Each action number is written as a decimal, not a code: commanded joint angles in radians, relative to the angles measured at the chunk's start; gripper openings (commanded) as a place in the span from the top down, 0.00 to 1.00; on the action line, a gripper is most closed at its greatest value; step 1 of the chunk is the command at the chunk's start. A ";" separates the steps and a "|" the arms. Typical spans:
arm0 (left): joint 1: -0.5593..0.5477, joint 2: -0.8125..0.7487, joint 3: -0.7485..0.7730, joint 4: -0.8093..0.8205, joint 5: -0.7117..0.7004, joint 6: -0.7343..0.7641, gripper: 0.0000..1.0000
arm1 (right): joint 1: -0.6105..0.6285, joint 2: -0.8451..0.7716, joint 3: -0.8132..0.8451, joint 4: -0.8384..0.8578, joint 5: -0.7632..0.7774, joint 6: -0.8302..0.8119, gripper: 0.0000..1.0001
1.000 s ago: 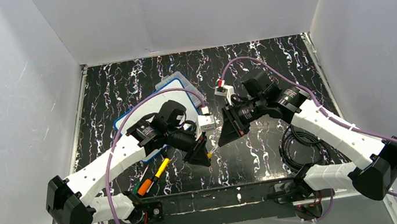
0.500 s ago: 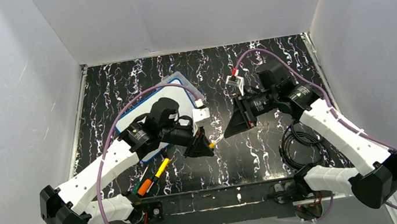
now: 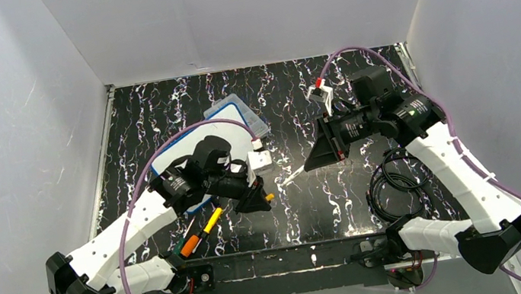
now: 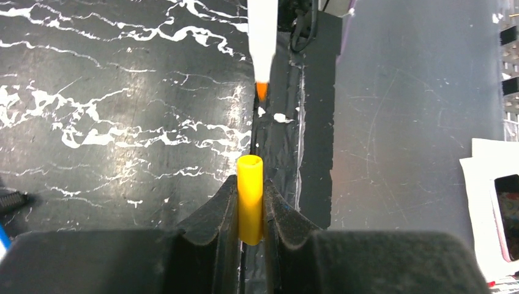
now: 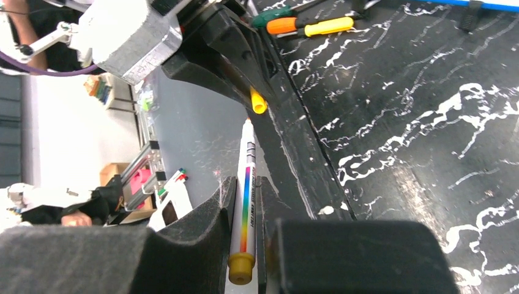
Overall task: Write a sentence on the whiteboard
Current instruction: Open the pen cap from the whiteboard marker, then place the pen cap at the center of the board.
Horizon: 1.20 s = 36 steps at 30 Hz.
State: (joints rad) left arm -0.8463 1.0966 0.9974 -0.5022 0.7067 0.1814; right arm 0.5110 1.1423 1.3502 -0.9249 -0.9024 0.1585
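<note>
The right tool (image 5: 245,195), pinching the uncapped marker (image 5: 247,153), has drawn further back from the left tool (image 4: 250,205), which pinches the yellow cap (image 4: 250,177), widening their gap.

Both arms the same build: L arm (image 3: 127,231) & R arm (image 3: 461,172) have white moulded shells on the long links, black round joint housings btwn them, and a big black block at the end farthest from the pincer. L pincer (image 3: 260,195) is matte black w/ two wedge-shaped fingers (image 4: 214,211), inner faces scalloped, narrowing toward the tip, wide black body behind. R pincer (image 3: 311,163) is the same, a black fan shape from above. Just behind each pincer sits a small white-grey cam block (image 3: 259,161); the R one carries a red tab (image 3: 320,82). A thin purple cable (image 3: 193,129) runs from behind each pincer back along its arm.
</note>
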 commanded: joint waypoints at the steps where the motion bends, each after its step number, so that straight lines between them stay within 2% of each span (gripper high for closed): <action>1: 0.004 -0.056 -0.028 -0.038 -0.074 -0.011 1.00 | 0.000 -0.020 0.048 -0.059 0.119 -0.047 0.99; 4: 0.006 -0.069 -0.054 0.025 -0.153 -0.107 1.00 | 0.000 -0.038 0.017 0.000 0.231 -0.006 0.99; 11: 0.005 -0.014 -0.199 0.304 -0.416 -0.528 1.00 | 0.000 -0.134 -0.209 0.323 0.428 0.135 0.99; 14: 0.001 0.049 -0.257 0.389 -0.500 -0.611 1.00 | 0.000 -0.169 -0.252 0.377 0.534 0.159 0.99; 20: -0.066 0.220 -0.216 0.376 -0.646 -0.588 1.00 | 0.000 -0.255 -0.343 0.460 0.664 0.176 0.99; 28: -0.098 0.433 -0.145 0.369 -0.677 -0.559 0.94 | 0.000 -0.331 -0.402 0.492 0.743 0.190 0.99; 36: -0.108 0.491 -0.130 0.378 -0.693 -0.566 0.70 | 0.000 -0.353 -0.421 0.494 0.767 0.191 0.99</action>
State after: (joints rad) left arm -0.9478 1.5948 0.8429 -0.1272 0.0437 -0.3855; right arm 0.5110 0.8082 0.9421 -0.4885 -0.1658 0.3431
